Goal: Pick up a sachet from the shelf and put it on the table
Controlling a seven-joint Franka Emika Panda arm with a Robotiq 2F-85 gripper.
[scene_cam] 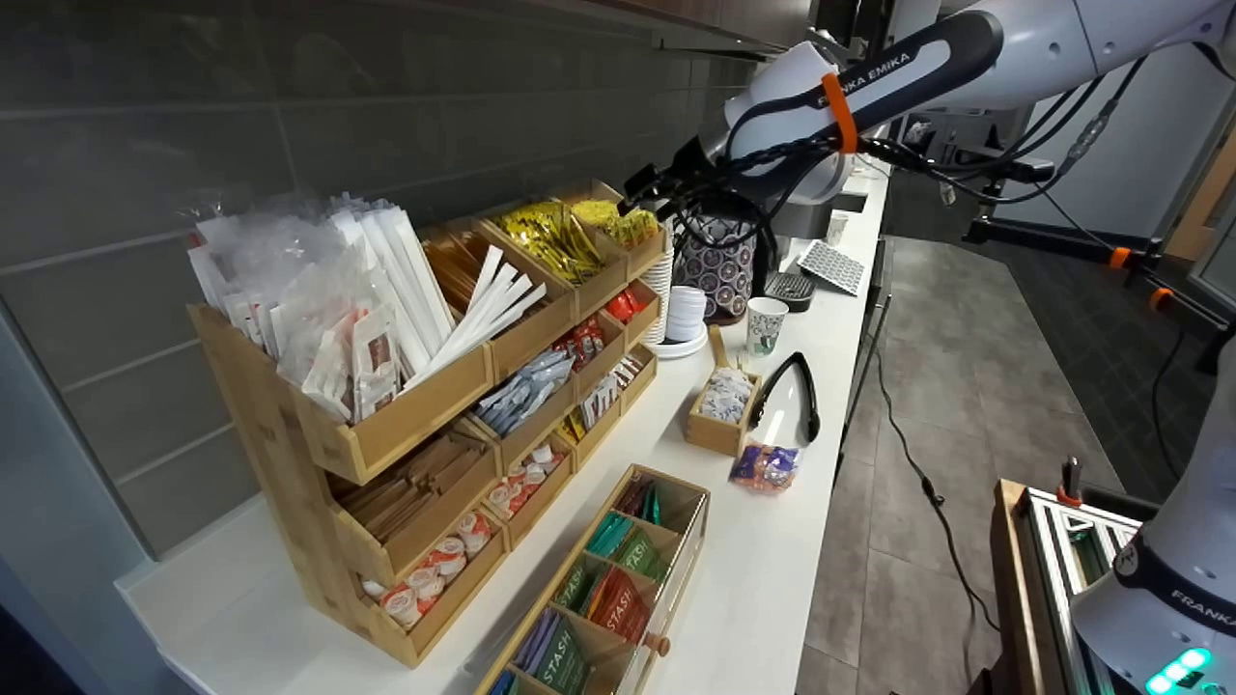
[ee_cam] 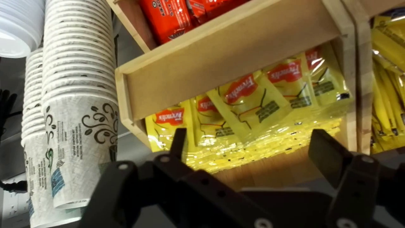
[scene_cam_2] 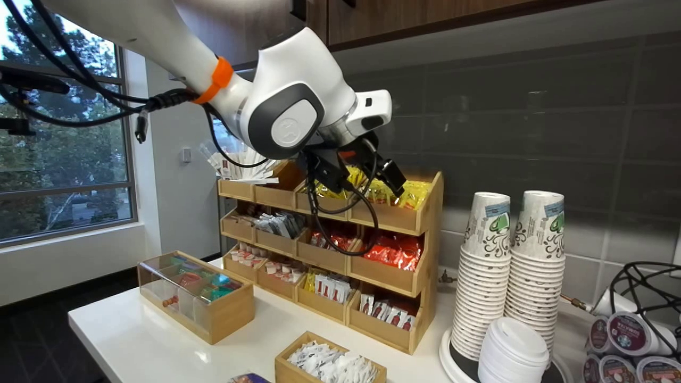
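Glossy yellow sachets (ee_cam: 253, 107) lie piled in an end bin of the shelf's top tier; they also show in both exterior views (scene_cam: 618, 221) (scene_cam_2: 416, 193). A neighbouring bin holds more yellow packets (ee_cam: 389, 79). The shelf (scene_cam: 253, 463) is a light wooden tiered rack, also seen in the other views (scene_cam_2: 433, 223) (ee_cam: 221, 60). My gripper (ee_cam: 250, 136) is open and empty, its fingers spread across the near edge of the pile; I cannot tell whether they touch it. In an exterior view the gripper (scene_cam_2: 364, 183) is over the top tier. The white table (scene_cam: 763, 565) (scene_cam_2: 133, 335) runs below the shelf.
Tall stacks of paper cups (scene_cam_2: 481, 298) (ee_cam: 79, 72) stand close beside the shelf's end, with white lids (scene_cam_2: 513, 346) in front. A wooden tea box (scene_cam_2: 234, 311), a small box of white packets (scene_cam: 713, 434) and black tongs (scene_cam: 813, 405) are on the table. Cabinets (scene_cam_2: 452, 21) hang above.
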